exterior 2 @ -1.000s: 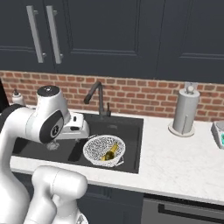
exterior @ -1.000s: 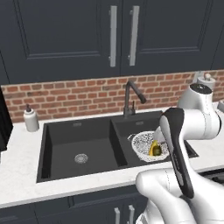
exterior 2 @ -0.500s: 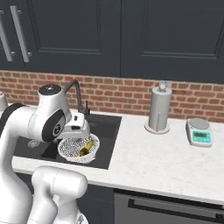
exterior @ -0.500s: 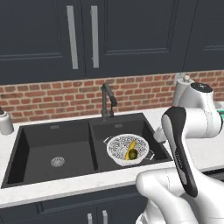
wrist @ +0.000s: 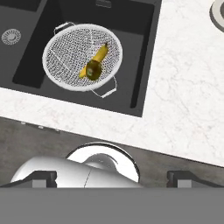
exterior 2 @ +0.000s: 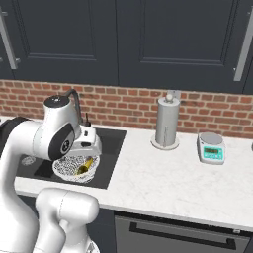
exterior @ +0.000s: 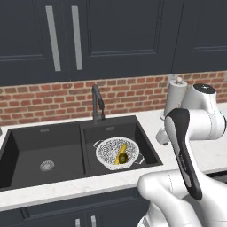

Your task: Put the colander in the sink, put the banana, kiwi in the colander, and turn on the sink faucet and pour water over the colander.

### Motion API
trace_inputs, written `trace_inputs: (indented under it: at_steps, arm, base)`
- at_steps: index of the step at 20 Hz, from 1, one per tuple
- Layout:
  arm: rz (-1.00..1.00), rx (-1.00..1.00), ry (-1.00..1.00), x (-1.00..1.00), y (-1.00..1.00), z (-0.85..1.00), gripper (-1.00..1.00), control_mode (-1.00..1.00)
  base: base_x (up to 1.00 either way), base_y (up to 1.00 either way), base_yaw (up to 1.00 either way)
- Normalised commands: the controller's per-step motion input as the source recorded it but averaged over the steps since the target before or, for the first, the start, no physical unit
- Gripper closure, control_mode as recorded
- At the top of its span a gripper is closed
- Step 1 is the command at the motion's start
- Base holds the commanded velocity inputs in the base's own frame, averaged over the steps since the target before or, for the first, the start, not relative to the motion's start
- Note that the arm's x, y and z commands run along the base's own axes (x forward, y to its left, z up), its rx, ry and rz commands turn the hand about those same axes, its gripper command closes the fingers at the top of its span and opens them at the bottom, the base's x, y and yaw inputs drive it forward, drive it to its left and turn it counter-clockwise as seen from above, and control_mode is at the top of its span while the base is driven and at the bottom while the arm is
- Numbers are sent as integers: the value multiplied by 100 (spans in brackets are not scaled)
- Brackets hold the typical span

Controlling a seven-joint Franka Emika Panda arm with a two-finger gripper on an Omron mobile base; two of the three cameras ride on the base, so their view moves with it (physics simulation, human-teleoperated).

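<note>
**A:** Where do you stand? The colander (exterior: 117, 153) sits in the smaller basin of the sink (exterior: 146, 137), with the banana (wrist: 97, 58) lying across it and the kiwi (wrist: 93, 70) resting against the banana's middle.

**B:** So both fruits are in. What about your claw (wrist: 112, 177)?

**A:** It hangs wide open and holds nothing, up above the counter (wrist: 183, 105) beside the basin, looking down on the colander from the hand view. By my judgement, only the water is left for you.

**B:** Then you go for the sink faucet (exterior: 96, 104). What could trip you up?

**A:** The lever is small and sits on the side of a slim black stem against red bricks, so you could easily miss it or push the spout instead. Swing the spout the wrong way and the water falls into the larger basin, not over the colander.

**B:** Anything else in your way?

**A:** Your arm must cross over the colander to reach the faucet at the back. Come in too low and you may knock the rim and tip the fruit out. The paper towel holder (exterior 2: 166, 121) stands near on the counter; a wide elbow swing could clip it.
</note>
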Motion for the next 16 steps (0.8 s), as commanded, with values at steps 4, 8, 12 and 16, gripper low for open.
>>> trace_inputs:
  at_steps: [4,8,12,16]
  arm:
    - [0,0,0,0,0,0,-100,100]
    - [0,8,0,37,-45,-4,-100,-100]
    - [3,27,-3,70,-38,0,-100,-100]
    - [4,30,-6,84,1,0,-100,-100]
  base:
    - [18,-12,0]
    - [0,0,0]
    - [0,0,0]
    - [0,0,0]
